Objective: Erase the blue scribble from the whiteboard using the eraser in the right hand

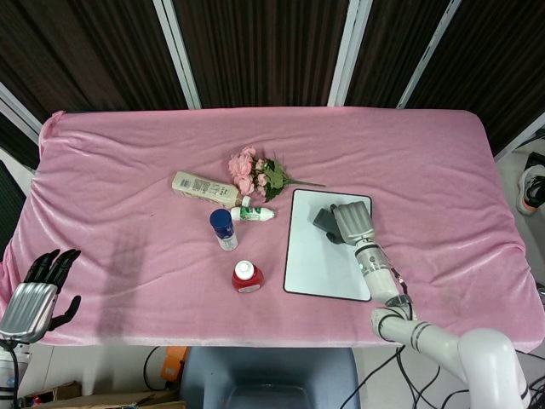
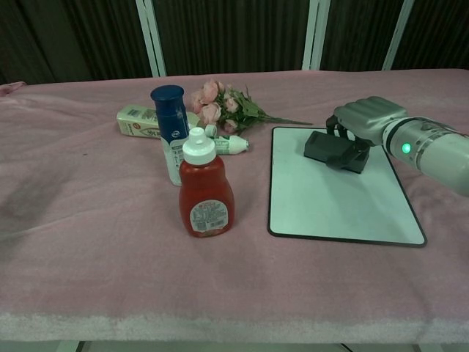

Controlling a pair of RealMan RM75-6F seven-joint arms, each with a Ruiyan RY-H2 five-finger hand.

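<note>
the eraser [image 2: 336, 149] lies flat on the far end of the whiteboard [image 2: 333, 198], gripped by the right robot hand [image 2: 366, 121]; the board's surface looks clean, though faint marks may hide. the left robot hand [image 1: 38, 290] hangs with fingers apart beside the pink worktop [image 1: 128, 187].

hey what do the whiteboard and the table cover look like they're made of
Whiteboard: a smooth, glossy white panel with a thin dark rim, probably coated board or plastic; it reflects light. Table cover: soft pink fabric, likely velvet or fleece, since it wrinkles and shows streaky nap.
</note>
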